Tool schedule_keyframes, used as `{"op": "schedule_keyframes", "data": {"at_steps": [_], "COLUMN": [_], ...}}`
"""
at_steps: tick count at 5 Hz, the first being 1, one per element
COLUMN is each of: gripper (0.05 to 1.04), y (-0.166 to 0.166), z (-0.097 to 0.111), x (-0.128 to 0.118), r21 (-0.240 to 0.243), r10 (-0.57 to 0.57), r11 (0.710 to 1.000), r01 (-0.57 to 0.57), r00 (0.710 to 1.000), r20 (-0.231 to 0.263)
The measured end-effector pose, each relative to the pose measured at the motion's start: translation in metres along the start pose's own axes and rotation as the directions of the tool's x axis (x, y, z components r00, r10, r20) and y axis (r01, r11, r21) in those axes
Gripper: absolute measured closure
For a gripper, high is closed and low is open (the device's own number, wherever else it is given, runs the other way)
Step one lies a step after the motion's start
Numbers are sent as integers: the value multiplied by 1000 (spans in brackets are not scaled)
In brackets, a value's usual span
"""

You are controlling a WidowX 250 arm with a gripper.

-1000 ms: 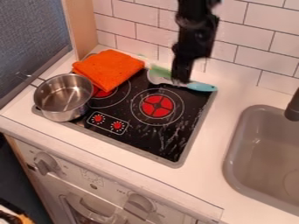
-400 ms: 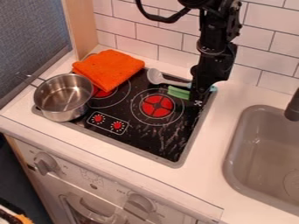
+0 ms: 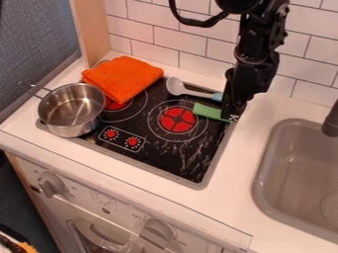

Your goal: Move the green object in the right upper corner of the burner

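A steel saucepan (image 3: 71,109) lies at the hob's left edge, its handle toward the wall panel, beside a folded orange cloth (image 3: 123,78) at the rear left. A spoon (image 3: 176,86) with a grey bowl and blue handle lies along the rear edge. To the right, a grey sink (image 3: 300,173) is set into the white countertop (image 3: 231,197), below white wall tiles (image 3: 197,65).

Toy kitchen setting, identified by the cooktop (image 3: 191,160) and sink (image 3: 284,163) set into a white worktop (image 3: 237,197), oven knobs (image 3: 51,185) below, and wall tiles (image 3: 303,47) behind.
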State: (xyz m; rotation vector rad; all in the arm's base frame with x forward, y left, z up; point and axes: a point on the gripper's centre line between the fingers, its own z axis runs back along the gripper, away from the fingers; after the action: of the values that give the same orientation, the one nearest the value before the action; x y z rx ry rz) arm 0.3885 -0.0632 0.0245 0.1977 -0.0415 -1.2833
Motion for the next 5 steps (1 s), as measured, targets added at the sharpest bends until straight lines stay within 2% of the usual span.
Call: {"op": "schedule_keyframes", "data": {"at_steps": [1,2,3,4,5], "gripper": [97,79,83,83,83], "y": [0,0,-2,1,2], "z": [0,0,4,24,38], "x": [-2,-3,-2,-7,-12], "r21": [1,3,-12,-18,-35], "r10": [10,13,15,64,86], "r11": [1000,1000,1000,998,996], "r01": [-10,-13,-15,-63,-84], "r00": [1000,1000,1000,997,995], "r20": [-10,-19,-5,45,56]}}
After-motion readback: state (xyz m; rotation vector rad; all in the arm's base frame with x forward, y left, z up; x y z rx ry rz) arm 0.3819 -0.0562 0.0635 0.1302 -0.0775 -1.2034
